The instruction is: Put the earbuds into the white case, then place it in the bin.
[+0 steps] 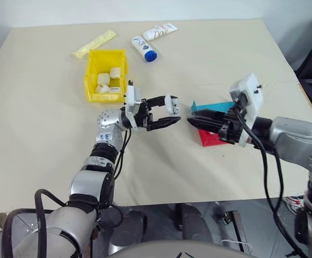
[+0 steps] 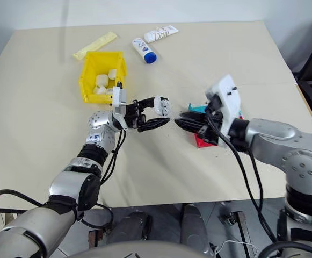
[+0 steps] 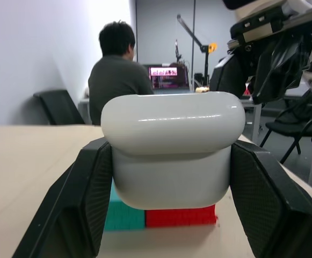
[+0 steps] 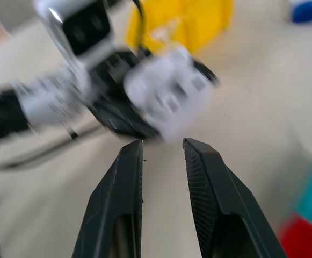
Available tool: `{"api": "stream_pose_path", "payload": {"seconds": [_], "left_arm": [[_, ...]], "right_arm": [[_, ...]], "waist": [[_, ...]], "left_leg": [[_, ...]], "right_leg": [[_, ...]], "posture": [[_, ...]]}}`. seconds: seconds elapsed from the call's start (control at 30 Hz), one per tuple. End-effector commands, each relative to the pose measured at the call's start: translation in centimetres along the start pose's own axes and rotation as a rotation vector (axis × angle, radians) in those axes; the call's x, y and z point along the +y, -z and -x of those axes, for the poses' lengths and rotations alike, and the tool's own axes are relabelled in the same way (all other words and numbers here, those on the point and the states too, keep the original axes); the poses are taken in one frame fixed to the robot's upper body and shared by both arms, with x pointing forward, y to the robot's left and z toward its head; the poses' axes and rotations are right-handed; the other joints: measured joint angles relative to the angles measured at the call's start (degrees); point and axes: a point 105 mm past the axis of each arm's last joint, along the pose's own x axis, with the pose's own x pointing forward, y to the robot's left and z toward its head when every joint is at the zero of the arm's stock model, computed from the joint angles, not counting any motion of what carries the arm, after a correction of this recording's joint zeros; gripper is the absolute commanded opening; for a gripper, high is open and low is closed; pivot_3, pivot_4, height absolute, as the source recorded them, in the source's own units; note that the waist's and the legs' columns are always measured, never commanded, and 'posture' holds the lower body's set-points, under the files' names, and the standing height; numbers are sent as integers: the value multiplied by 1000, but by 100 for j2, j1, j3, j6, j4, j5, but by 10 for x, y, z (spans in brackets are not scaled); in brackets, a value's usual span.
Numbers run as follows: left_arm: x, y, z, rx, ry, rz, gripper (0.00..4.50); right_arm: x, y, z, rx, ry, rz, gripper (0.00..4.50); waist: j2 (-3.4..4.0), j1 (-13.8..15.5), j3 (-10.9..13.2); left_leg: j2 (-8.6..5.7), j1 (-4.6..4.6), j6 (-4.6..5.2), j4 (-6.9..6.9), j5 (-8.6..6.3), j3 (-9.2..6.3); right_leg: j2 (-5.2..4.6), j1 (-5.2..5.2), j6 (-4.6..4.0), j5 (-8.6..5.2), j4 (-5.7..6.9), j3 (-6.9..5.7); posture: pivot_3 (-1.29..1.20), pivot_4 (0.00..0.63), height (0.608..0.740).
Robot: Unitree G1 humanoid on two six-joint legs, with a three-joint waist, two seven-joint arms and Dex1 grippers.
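Note:
My left gripper (image 1: 172,113) hangs above the middle of the table, shut on the white case (image 3: 172,145). The case's lid is open, and both black fingers (image 3: 86,199) press its sides. It also shows as a small white shape (image 1: 171,103) at the fingertips. Just to the right, my right gripper (image 4: 162,142) points at the case from a short distance. It is open by a narrow gap with nothing between its fingers. The yellow bin (image 1: 89,75) stands behind the left gripper and holds a few white blocks. A bit of a white earbud shows in the red tray.
A red tray (image 1: 209,140) and a teal tray (image 1: 212,106) lie under my right gripper. Two white tubes (image 1: 159,32) (image 1: 145,48) and a pale yellow packet (image 1: 94,44) lie at the far side of the table. A person (image 3: 118,75) sits with their back turned beyond the table.

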Motion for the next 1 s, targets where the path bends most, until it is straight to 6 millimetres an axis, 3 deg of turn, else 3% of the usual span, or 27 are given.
{"api": "stream_pose_path", "payload": {"seconds": [0.03,0.13,0.4,0.6,0.8,1.0], "left_arm": [[9,-14,-8,63,39,-83,2814],[12,-14,-10,125,54,-102,2814],[12,-17,-25,155,98,-126,2814],[11,-12,-29,183,105,-115,2814],[12,-5,-30,227,97,-113,2814],[14,-8,-33,221,89,-120,2814]], "right_arm": [[4,-11,15,-14,47,132,831],[6,-20,14,5,72,222,8],[1,-61,-23,22,125,346,8],[11,-76,-49,30,80,381,8],[22,-70,-68,83,4,411,8],[18,-61,-73,120,-1,412,8]], "waist": [[0,-1,0],[-1,-1,1],[-1,-32,1],[-2,-26,1],[-1,-31,1],[-1,-36,1]], "left_leg": [[0,0,0,0,0,1],[1,0,0,2,0,2],[6,-1,0,-5,0,1],[1,-7,2,-2,0,-4],[1,-7,3,-2,1,-3],[1,-7,3,-2,1,-2]], "right_leg": [[0,0,0,0,0,0],[1,1,2,2,0,0],[2,-1,3,2,-8,-2],[0,-1,-2,6,-13,-6],[1,-1,-1,10,-16,-8],[1,-1,0,10,-15,-9]], "posture": [[0,150,740],[0,150,740],[0,150,740],[0,150,740],[0,150,740],[0,150,740]]}}
